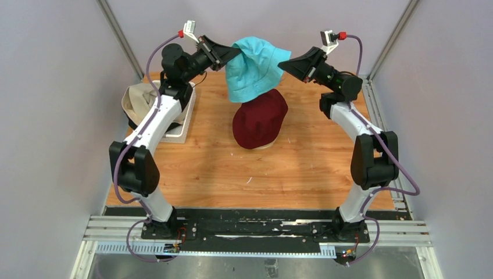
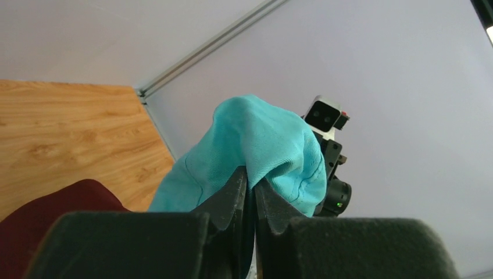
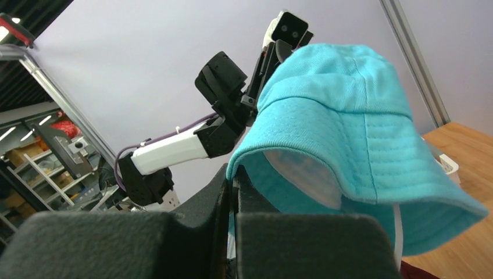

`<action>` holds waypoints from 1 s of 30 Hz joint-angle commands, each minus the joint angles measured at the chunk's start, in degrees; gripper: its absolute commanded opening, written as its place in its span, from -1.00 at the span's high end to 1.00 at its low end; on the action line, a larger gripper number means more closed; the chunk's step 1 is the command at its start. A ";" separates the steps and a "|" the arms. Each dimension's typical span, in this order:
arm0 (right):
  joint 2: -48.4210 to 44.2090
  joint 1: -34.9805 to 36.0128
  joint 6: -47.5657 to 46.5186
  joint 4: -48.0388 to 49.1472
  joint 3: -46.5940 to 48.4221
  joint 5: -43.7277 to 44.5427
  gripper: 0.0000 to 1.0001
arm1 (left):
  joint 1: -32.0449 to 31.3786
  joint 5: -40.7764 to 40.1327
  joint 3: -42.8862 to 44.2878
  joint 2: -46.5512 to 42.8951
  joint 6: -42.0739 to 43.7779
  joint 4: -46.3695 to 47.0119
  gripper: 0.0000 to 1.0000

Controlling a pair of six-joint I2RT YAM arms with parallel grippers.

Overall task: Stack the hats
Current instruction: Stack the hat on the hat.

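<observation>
A teal bucket hat [image 1: 254, 67] hangs in the air at the back of the table, stretched between both grippers, just above and behind a maroon hat [image 1: 260, 118] that sits on a stand. My left gripper [image 1: 235, 51] is shut on the teal hat's crown; the left wrist view shows the teal fabric [image 2: 261, 145] pinched between the fingers [image 2: 251, 179]. My right gripper [image 1: 283, 65] is shut on its right brim, seen in the right wrist view [image 3: 234, 173] with the hat [image 3: 349, 128] spread open. A beige hat [image 1: 139, 99] lies in the basket at left.
A white lattice basket [image 1: 177, 133] stands at the left of the wooden table, under the left arm. Grey walls and metal frame posts close in the back and sides. The maroon hat also shows low in the left wrist view [image 2: 52, 209].
</observation>
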 commanded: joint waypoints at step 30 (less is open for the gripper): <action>21.80 0.11 10.35 -10.12 30.32 3.33 0.99 | 7.79 3.72 10.12 13.13 -1.56 1.29 0.17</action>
